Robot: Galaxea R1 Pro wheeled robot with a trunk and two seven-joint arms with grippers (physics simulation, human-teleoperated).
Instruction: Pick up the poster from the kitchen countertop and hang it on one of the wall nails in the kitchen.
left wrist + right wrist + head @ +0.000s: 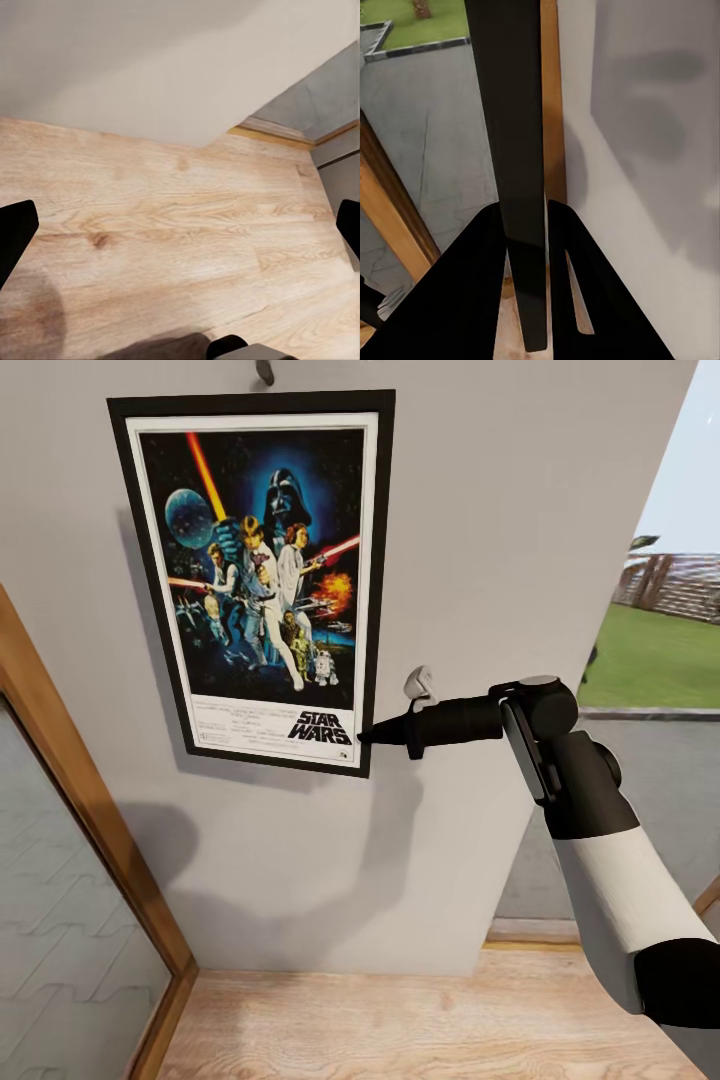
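Black-framed, white-bordered poster (255,585): upright rectangle, colourful film figures on dark blue-black, "STAR WARS" lettering at the bottom. It is held a little in front of the pale grey wall (520,540), slightly tilted, its top edge just under a dark wall nail (264,371) at the upper margin of the head view; whether it hangs on that nail cannot be told.

Right gripper (368,736): black, reaching in level from the right, fingers clamped on the poster's lower right corner. In the right wrist view the frame edge (514,150) runs as a dark strip between the two black fingers (585,292), which press on it from either side.

Small pale fixture (419,683) on the wall just above the right gripper; kind unclear.

Right arm (610,870): black wrist section, white forearm, entering from the lower right.

Left gripper (180,232): fingertips at opposite edges of the left wrist view, wide apart, nothing between them, over the floor.

Light wooden plank floor (400,1020) at the wall's foot.

Wood-framed glass panel (60,900), left of the wall.

Green lawn (650,655) outside, at right.
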